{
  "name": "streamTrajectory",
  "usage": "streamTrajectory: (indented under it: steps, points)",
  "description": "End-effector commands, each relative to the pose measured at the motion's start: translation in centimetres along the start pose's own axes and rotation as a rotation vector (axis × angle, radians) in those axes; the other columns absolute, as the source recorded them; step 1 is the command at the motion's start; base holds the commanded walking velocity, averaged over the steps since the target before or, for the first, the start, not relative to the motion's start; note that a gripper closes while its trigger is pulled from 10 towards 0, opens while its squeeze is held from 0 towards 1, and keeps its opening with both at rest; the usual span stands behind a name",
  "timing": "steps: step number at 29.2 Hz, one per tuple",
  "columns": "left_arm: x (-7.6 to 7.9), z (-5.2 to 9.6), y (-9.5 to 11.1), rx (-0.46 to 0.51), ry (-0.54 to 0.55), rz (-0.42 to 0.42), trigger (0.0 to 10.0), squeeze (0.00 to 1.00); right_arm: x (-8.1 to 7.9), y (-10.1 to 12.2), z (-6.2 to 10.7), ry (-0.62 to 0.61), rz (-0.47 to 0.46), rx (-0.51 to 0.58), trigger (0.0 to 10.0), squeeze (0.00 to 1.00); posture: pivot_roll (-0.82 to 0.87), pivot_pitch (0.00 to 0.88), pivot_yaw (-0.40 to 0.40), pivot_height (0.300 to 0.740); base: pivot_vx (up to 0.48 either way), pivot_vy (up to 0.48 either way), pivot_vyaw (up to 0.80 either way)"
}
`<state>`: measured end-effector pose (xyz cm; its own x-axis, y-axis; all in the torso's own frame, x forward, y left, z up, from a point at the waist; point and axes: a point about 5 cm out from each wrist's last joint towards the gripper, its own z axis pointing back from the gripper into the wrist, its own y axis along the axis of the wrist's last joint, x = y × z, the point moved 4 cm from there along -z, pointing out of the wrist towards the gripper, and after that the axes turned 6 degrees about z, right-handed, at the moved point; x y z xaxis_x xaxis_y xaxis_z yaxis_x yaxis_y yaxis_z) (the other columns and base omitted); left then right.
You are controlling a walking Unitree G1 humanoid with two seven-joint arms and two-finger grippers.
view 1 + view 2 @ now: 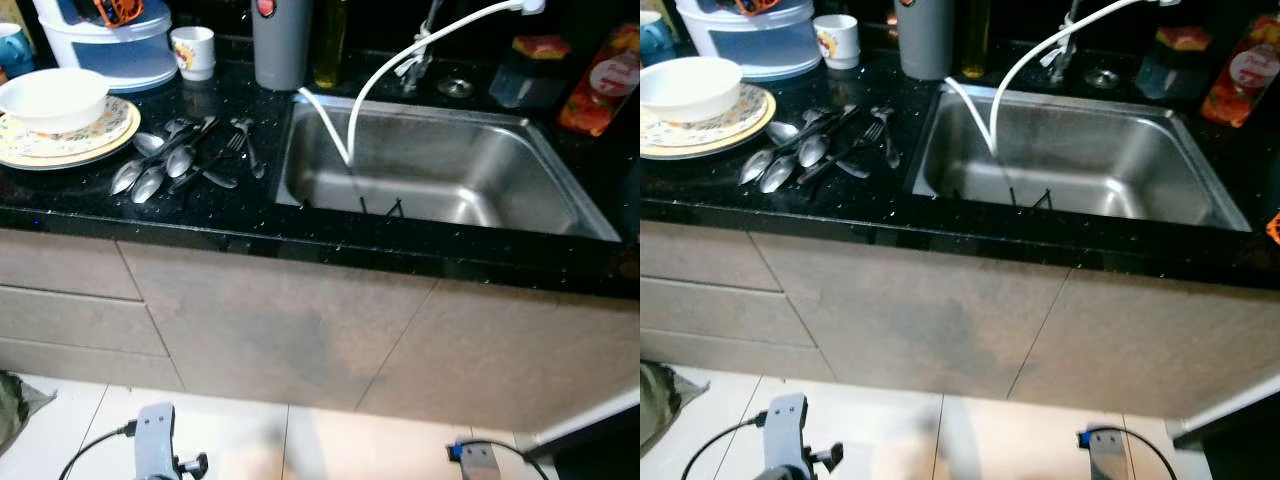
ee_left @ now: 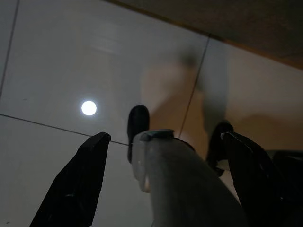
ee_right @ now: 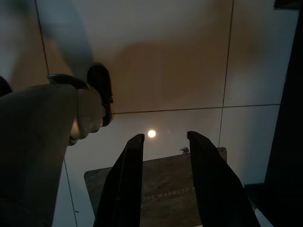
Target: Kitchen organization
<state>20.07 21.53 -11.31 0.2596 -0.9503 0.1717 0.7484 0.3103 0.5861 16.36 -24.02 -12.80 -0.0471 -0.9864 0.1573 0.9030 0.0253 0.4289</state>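
We face loose spoons and forks [image 1: 185, 160] beside the sink [image 1: 440, 170], arms hanging; left gripper [image 2: 161, 179] spread wide, right gripper [image 3: 165, 184] slightly parted, both empty. Next, probably, we reach up for the cutlery.

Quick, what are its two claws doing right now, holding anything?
Left gripper: open, holding nothing, hanging over the pale tiled floor.
Right gripper: open, holding nothing.

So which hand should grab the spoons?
Probably the left hand. The spoons lie on the counter's left side, beside the sink. Both hands hang open high above the floor.
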Motion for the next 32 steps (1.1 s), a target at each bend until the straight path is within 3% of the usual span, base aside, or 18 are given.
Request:
streamTrajectory:
  steps: [1, 26, 32]
  points:
    - [-0.60, 0.23, -0.78, -0.021, 0.016, -0.011, 10.0, 0.00, 0.03, -0.39, 0.02, 0.002, 0.012, -0.016, 10.0, 0.00, 0.06, 0.050, -0.059, 0.740, 0.337, 0.000, 0.00]
    - [-0.43, 0.30, -1.48, -0.050, 0.010, -0.051, 10.0, 0.00, -0.05, -0.45, 0.02, 0.005, 0.009, -0.019, 10.0, 0.00, 0.05, 0.057, -0.054, 0.740, 0.373, 0.000, 0.00]
    - [-0.34, 0.30, -1.54, -0.048, 0.007, -0.040, 10.0, 0.00, -0.14, -0.62, 0.03, 0.007, 0.008, -0.023, 10.0, 0.00, 0.05, 0.058, -0.053, 0.740, 0.090, 0.000, 0.00]
